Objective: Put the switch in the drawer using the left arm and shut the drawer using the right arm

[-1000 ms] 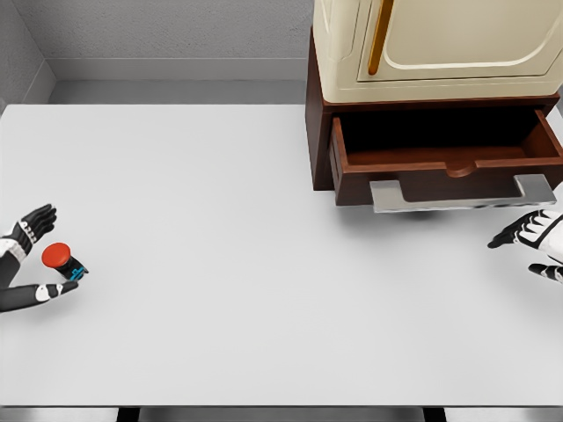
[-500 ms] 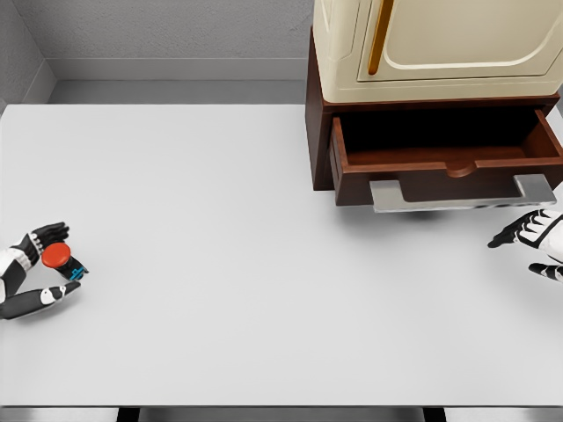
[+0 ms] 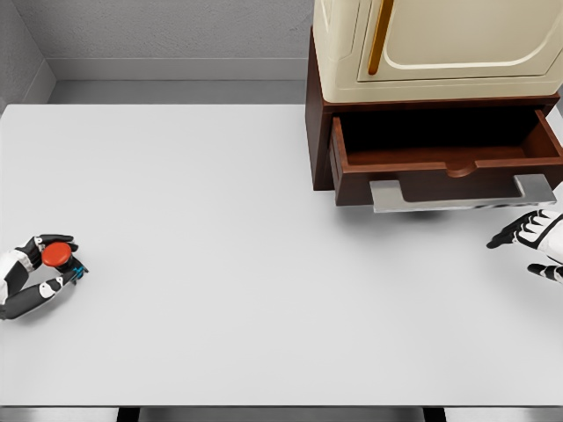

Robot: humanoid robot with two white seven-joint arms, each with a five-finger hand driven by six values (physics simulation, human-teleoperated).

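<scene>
The left hand (image 3: pixel 35 271) sits at the near left edge of the bench (image 3: pixel 202 264) with its fingers curled around the switch (image 3: pixel 58 255), whose red cap shows between an upper finger and the thumb below it; the grip looks closed on it, though whether it is firm enough to lift I cannot tell. From this hand the open drawer (image 3: pixel 449 151) lies well away, across the bench to its right and farther back, under the cream cabinet (image 3: pixel 440 44). So the carry should run up and to the right, ending above the drawer's dark hollow. The right hand (image 3: pixel 532 237), fingers loosely spread and holding nothing, waits just below the drawer's grey handle (image 3: pixel 462 195), far nearer to it
</scene>
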